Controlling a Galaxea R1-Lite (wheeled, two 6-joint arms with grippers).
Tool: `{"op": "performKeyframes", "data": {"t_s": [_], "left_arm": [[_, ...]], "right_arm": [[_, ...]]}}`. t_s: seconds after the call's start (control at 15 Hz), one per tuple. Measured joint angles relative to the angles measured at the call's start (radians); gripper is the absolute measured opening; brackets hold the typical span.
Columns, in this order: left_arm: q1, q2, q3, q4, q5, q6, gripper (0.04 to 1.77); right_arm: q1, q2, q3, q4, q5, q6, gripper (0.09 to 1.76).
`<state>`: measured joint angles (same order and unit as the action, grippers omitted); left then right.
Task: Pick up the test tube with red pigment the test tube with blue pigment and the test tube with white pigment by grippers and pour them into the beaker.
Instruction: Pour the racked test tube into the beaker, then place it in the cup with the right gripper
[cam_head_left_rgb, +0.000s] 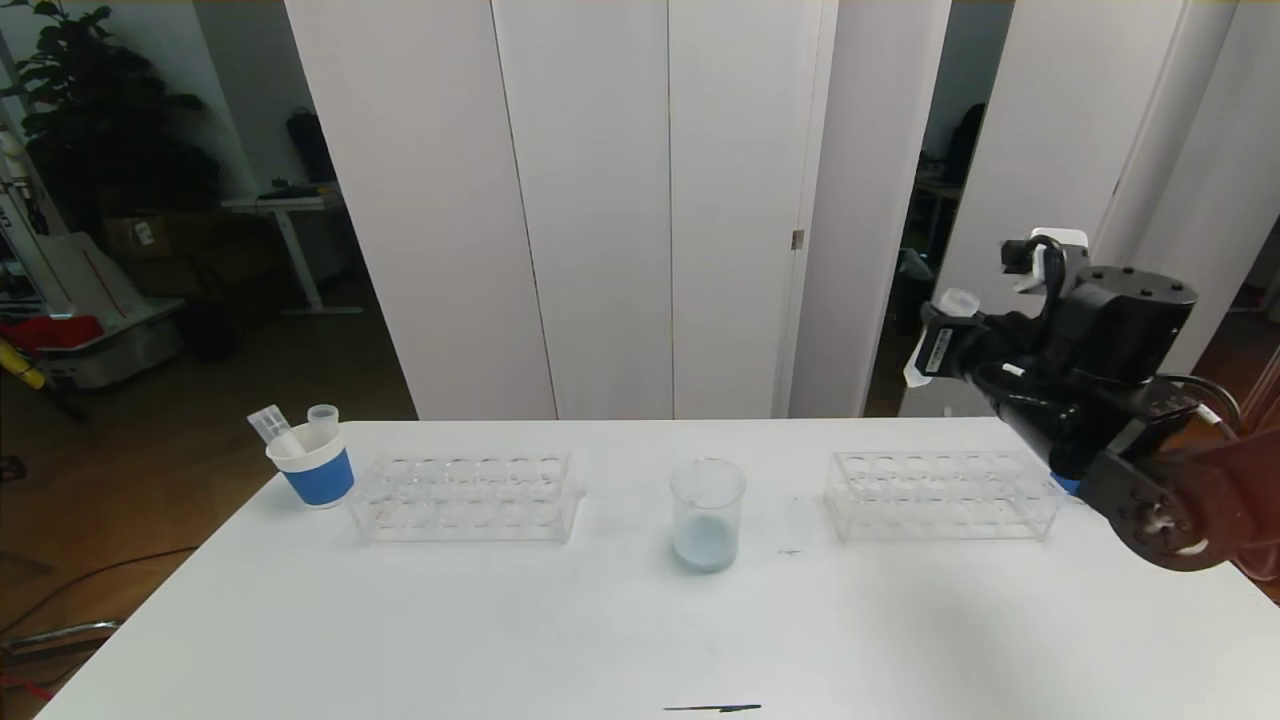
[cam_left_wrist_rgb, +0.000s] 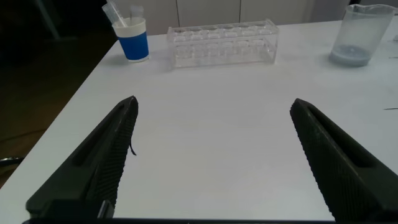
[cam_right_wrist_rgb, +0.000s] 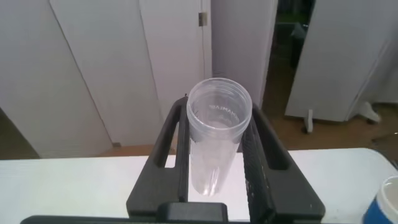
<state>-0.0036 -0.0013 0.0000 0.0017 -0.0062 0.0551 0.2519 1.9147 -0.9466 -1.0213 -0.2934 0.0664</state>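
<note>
The right tool (cam_right_wrist_rgb: 214, 163), raised above the worktop's (cam_head_left_rgb: 640, 620) far edge at about 2 o'clock from the beaker (cam_head_left_rgb: 708, 513), stays out of that word's reach: it clenches an emptied clear test tube (cam_right_wrist_rgb: 216, 137). The beaker stands mid-worktop between two clear racks (cam_head_left_rgb: 465, 497), holding pale bluish liquid. The left tool (cam_left_wrist_rgb: 211, 162) hangs released, low over the near-left worktop. A blue-banded cup (cam_head_left_rgb: 312, 465) at 9 o'clock holds two tubes.

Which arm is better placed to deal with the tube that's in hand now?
Right: its pincer is shut on an empty-looking test tube, raised above the right rack. The left pincer hangs open over bare table.
</note>
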Motion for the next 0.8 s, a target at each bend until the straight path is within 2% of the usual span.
{"op": "performKeyframes", "data": {"t_s": [0.2,0.47,0.6,0.8], "left_arm": [[0.001,0.0,0.0,0.0,0.0,0.0,1.75],[0.0,0.0,0.0,0.0,0.0,0.0,1.75],[0.0,0.0,0.0,0.0,0.0,0.0,1.75],[0.0,0.0,0.0,0.0,0.0,0.0,1.75]], "right_arm": [[-0.169,-0.03,0.012,-0.108,0.017,-0.086,0.57],[-0.354,-0.001,-0.001,-0.141,0.062,-0.098,0.57],[-0.418,0.049,-0.027,-0.165,0.068,-0.087,0.57],[-0.466,0.136,-0.048,-0.193,0.071,-0.064,0.57]]}}
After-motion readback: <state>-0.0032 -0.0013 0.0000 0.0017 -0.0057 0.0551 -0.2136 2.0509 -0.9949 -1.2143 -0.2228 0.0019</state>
